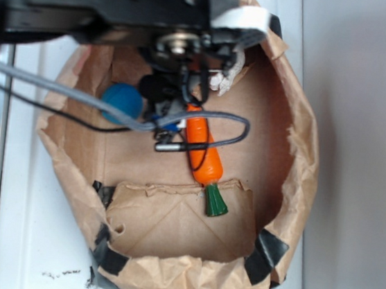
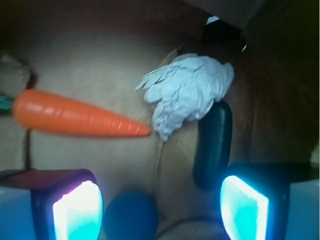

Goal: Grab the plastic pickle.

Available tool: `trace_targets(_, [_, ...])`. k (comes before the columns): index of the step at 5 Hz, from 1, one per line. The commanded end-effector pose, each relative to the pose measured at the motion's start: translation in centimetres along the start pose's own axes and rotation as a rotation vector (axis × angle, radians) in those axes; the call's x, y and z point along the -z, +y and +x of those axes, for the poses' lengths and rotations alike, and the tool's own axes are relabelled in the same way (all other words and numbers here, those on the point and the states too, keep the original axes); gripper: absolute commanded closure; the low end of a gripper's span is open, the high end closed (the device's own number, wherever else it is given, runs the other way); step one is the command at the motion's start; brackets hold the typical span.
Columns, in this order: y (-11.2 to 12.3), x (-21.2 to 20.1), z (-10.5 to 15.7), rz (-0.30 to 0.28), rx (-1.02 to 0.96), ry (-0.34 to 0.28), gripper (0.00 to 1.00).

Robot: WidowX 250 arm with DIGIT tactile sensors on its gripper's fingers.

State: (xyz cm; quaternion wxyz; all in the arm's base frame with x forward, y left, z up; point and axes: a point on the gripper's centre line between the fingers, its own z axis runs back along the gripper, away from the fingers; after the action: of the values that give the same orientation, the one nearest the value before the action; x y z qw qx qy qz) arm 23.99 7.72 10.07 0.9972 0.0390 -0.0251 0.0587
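Observation:
The plastic pickle [image 2: 212, 145] is a dark, glossy, sausage-shaped toy standing on end in the wrist view, right of centre. It lies just beyond my right finger [image 2: 245, 210] and touches a crumpled white wad [image 2: 190, 92]. My gripper [image 2: 160, 212] is open, with nothing between its lit fingers. The pickle sits ahead of the gap, towards the right finger. In the exterior view the arm [image 1: 125, 1] covers the gripper, and I cannot make out the pickle there.
An orange carrot [image 1: 202, 152] with a green stub lies inside the brown paper basin [image 1: 297, 149]. A blue ball [image 1: 122, 101] sits to its left; in the wrist view the blue ball [image 2: 131, 215] is low between my fingers. A grey cable [image 1: 46, 82] crosses the basin.

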Motion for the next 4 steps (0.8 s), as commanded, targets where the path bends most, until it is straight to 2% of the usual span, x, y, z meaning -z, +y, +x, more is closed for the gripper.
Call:
trace_targets(1, [0.4, 0.5, -0.3, 0.067, -0.017, -0.045, 0.00])
trace_targets(3, [0.2, 2.9, 0.0, 0.147, -0.034, -0.041, 0.00])
trace_targets(4, [0.3, 3.2, 0.2, 0.151, -0.044, -0.040, 0.00])
